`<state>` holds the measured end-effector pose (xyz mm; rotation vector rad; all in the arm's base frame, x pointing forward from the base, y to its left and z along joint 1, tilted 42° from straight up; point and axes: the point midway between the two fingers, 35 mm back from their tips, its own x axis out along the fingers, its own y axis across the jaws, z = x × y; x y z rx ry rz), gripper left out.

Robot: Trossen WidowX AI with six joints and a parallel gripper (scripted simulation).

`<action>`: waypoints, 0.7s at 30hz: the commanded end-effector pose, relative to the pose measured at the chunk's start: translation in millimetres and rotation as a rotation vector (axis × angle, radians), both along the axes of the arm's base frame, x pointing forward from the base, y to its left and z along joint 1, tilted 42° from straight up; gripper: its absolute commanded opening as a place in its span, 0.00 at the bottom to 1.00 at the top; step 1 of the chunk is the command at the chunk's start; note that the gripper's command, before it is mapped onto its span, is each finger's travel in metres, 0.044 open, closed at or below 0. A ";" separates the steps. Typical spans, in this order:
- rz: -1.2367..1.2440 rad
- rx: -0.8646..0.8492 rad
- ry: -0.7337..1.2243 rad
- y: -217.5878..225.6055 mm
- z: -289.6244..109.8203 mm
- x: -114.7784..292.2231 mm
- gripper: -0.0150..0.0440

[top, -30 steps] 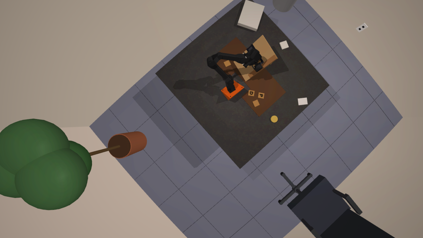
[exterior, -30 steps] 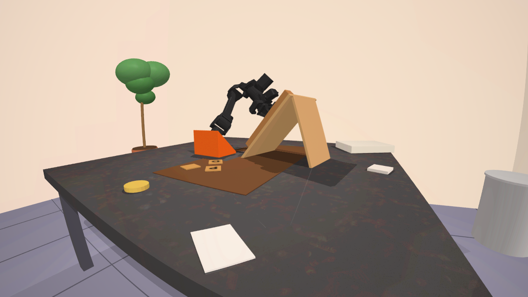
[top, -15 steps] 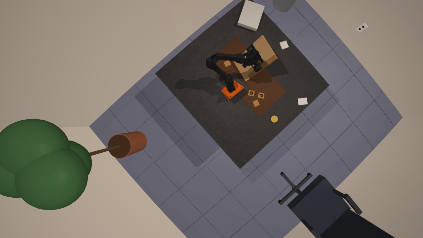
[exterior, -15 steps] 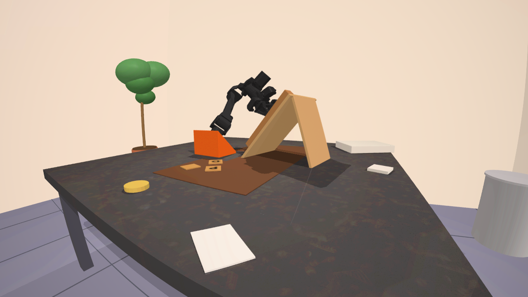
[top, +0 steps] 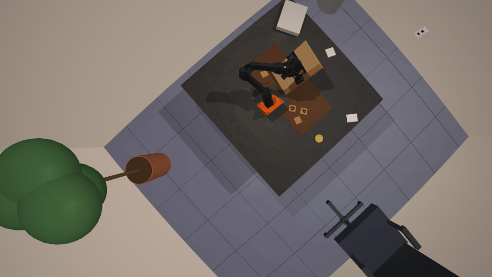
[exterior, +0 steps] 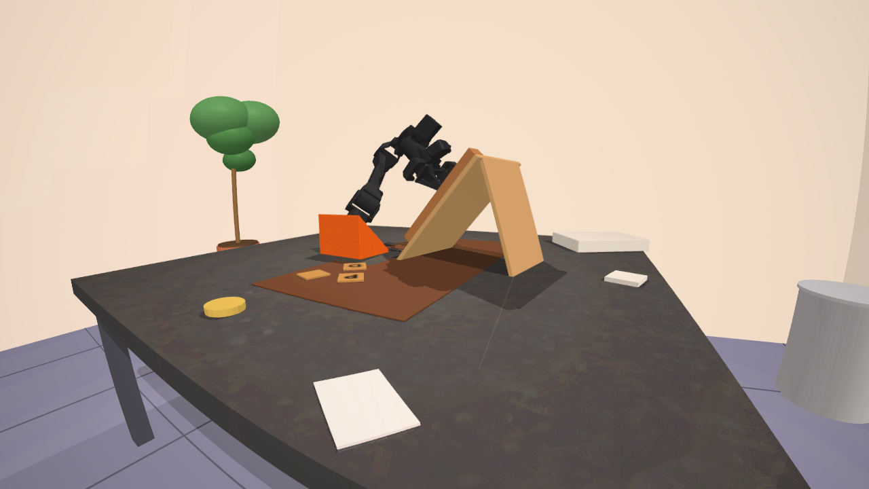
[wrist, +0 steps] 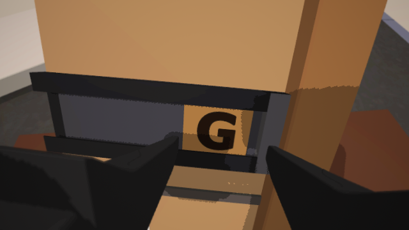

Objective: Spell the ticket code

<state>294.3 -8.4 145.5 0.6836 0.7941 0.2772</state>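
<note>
The G tile (wrist: 208, 128) sits upright in the black letter rail (wrist: 121, 87), near its right end; a narrow dark gap shows between it and the grey end block (wrist: 277, 128). The rail left of it is empty. My gripper (top: 302, 72) (wrist: 222, 145) is open, its fingertips apart in front of the rail's lower edge, around the G tile without gripping it. The D tile (top: 291, 108) (exterior: 354, 266), P tile (top: 303, 110) (exterior: 351, 278) and a tile with no visible letter (top: 298, 120) (exterior: 313, 274) lie flat. Another tile (top: 264, 74) lies beyond the arm. No ticket code is legible.
The sloping wooden board (top: 308, 55) (exterior: 516, 212) (wrist: 160, 41) stands on the brown mat (top: 318, 103) (exterior: 388, 303). A yellow disc (top: 318, 138) (exterior: 225, 307), white card (top: 351, 117) (exterior: 366, 408), small white block (top: 330, 52) (exterior: 625, 278) and large white box (top: 292, 17) (exterior: 601, 241) surround it.
</note>
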 end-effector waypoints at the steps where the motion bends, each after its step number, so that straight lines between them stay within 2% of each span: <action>1: 0.004 -0.001 -0.005 -1.1 2.3 -2.1 0.75; 21: 0.004 -0.001 -0.004 -5.5 9.9 -9.8 0.75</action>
